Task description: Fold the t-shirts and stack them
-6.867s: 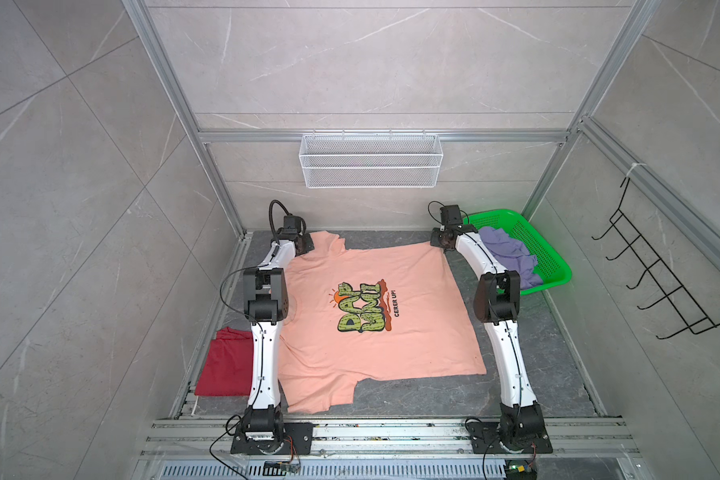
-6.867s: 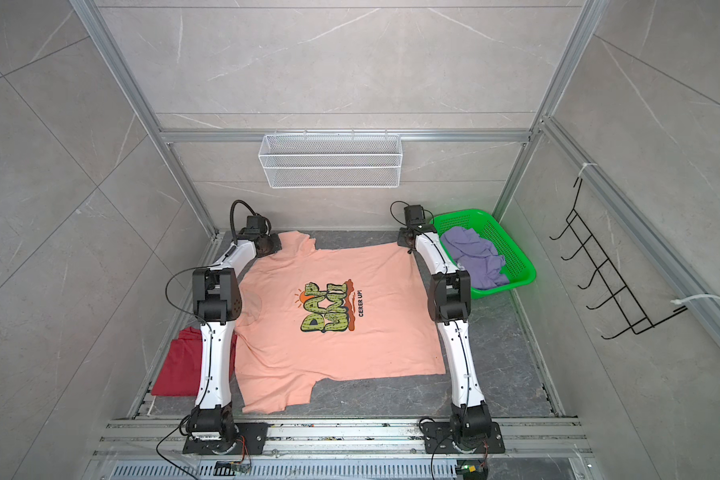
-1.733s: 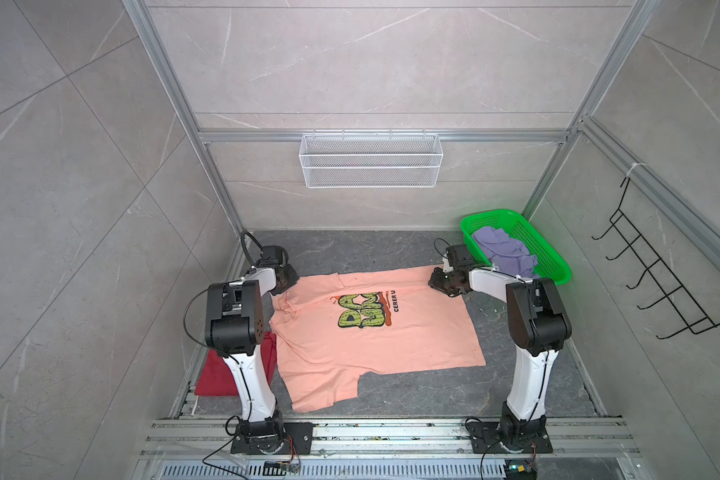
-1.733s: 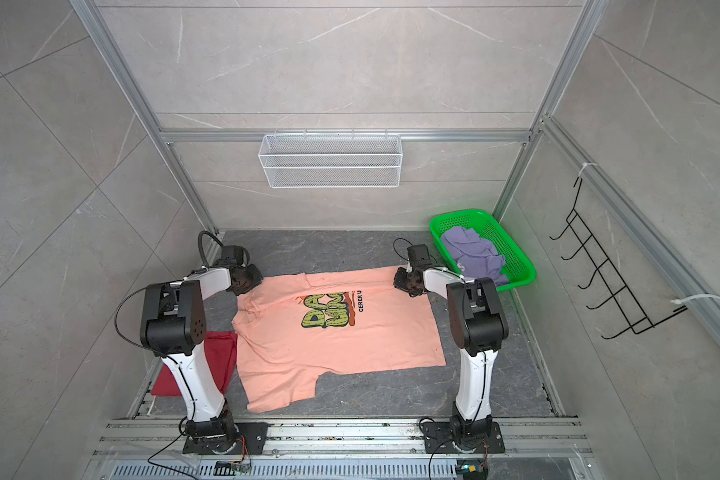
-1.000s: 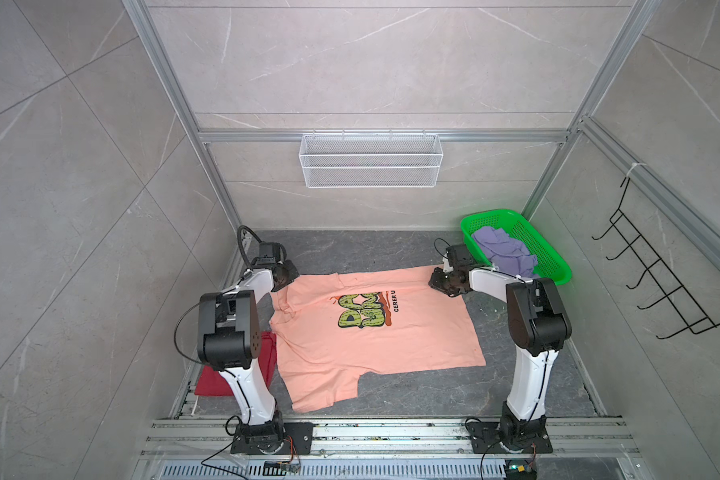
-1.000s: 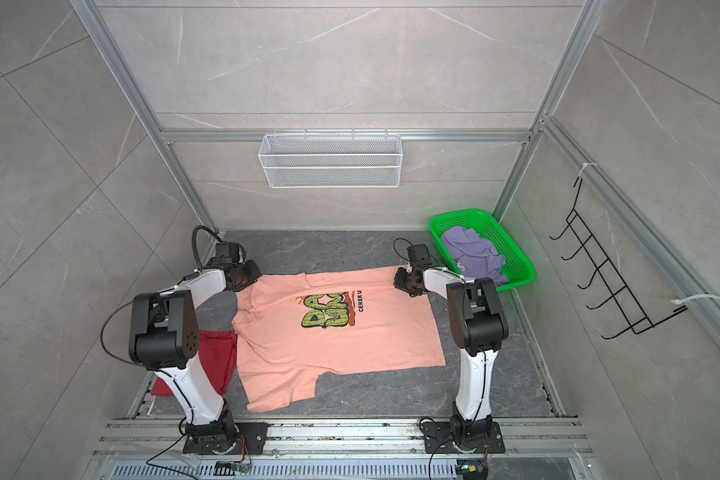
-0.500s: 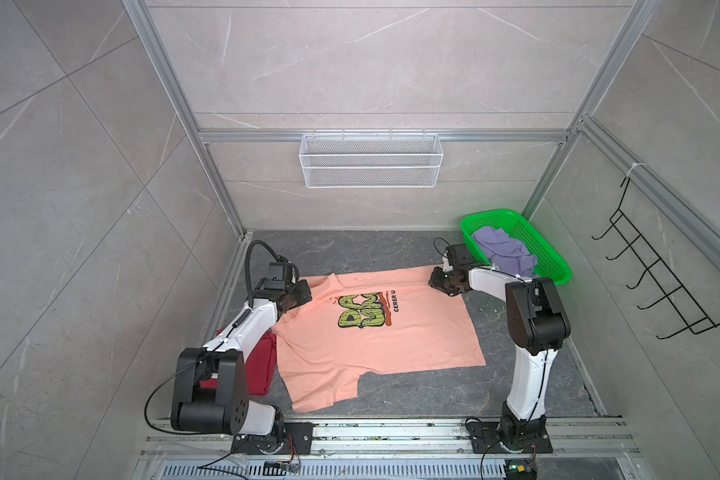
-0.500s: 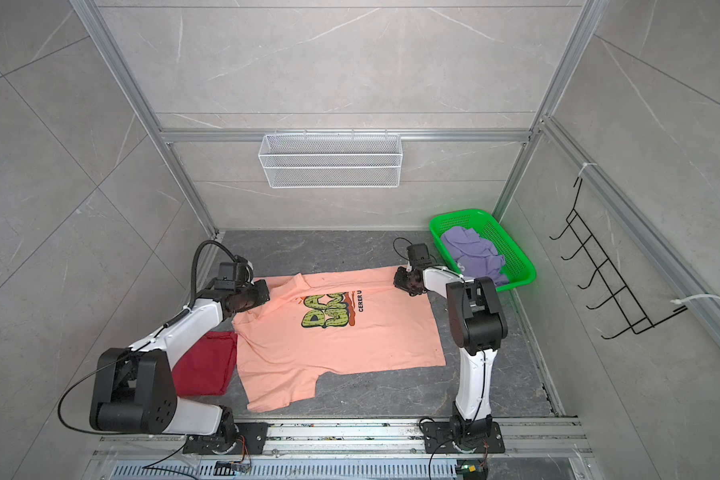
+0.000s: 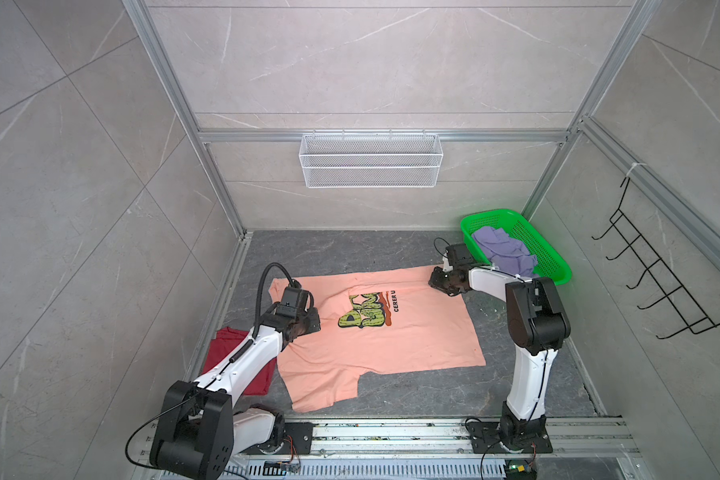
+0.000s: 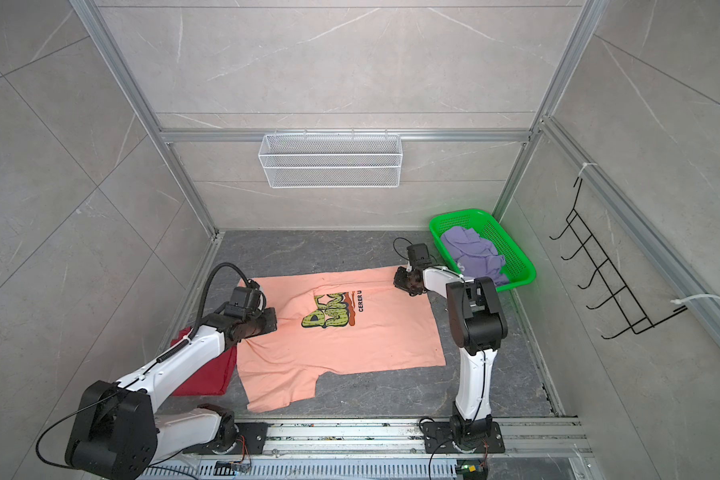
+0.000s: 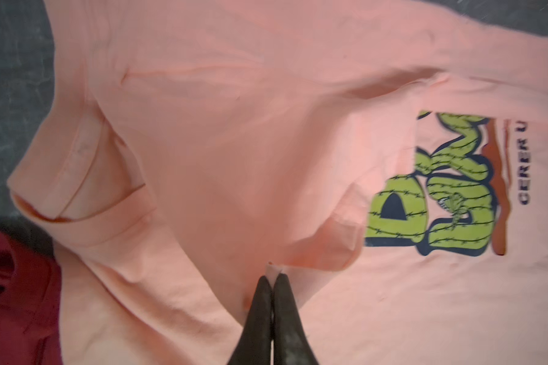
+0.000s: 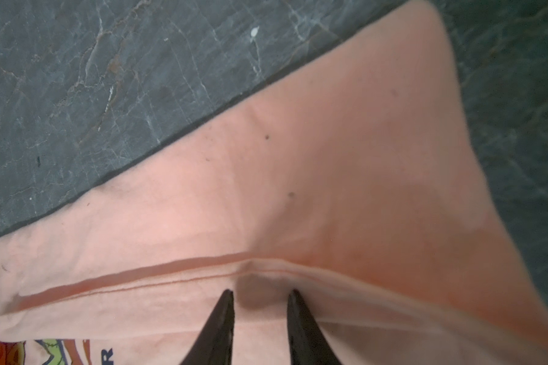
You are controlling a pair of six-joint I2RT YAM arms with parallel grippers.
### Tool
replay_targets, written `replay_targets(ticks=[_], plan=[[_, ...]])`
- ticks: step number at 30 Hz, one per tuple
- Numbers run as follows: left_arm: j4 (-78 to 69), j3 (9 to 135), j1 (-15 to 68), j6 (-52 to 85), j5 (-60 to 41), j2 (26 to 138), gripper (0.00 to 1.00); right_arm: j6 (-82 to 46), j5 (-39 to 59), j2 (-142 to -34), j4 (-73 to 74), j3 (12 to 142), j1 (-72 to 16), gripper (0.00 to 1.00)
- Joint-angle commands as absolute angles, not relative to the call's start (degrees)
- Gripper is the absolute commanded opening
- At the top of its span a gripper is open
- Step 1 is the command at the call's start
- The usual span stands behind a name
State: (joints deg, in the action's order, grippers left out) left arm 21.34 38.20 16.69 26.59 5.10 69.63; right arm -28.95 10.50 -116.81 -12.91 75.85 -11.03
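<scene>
The left gripper (image 11: pixel 272 279) pinches shut on the peach tee (image 9: pixel 395 349), with the sleeve flap just ahead of its tips. The right gripper (image 12: pixel 260 294), narrowly parted, straddles the folded hem. Early days, I'd say: the red tee (image 9: pixel 229 353) lies to the left of the left jaws, and the lavender tee (image 9: pixel 501 249) waits in the basket (image 9: pixel 555 266).

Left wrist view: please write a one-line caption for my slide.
Shut left gripper pinches a fold of the peach shirt near its green print; red shirt beside it.
</scene>
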Motion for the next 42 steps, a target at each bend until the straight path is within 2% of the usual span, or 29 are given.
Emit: replay_targets(ticks=[1,10,19,28,41,42], plan=[[22.95,36.63,16.87,30.89,10.32,66.93,0.0,-28.46,9.22,-118.66,-15.55,76.42,-11.06,0.32],[23.21,34.04,16.78,32.92,13.4,60.5,0.0,-27.28,7.21,-118.2,-17.14,77.31,-10.9,0.32],[21.9,33.58,16.78,34.73,15.19,62.52,0.0,-25.41,6.69,-114.21,-18.96,76.46,-10.55,0.33],[21.93,33.84,16.66,36.3,19.52,63.49,0.0,-26.93,6.24,-101.63,-16.17,68.29,-10.57,0.44],[20.08,34.6,16.45,35.28,13.89,65.94,0.0,-29.3,6.39,-112.63,-16.15,74.57,-10.55,0.44],[20.85,34.78,16.44,35.46,13.79,65.96,0.04,-29.32,5.97,-113.03,-16.32,74.59,-10.55,0.44]])
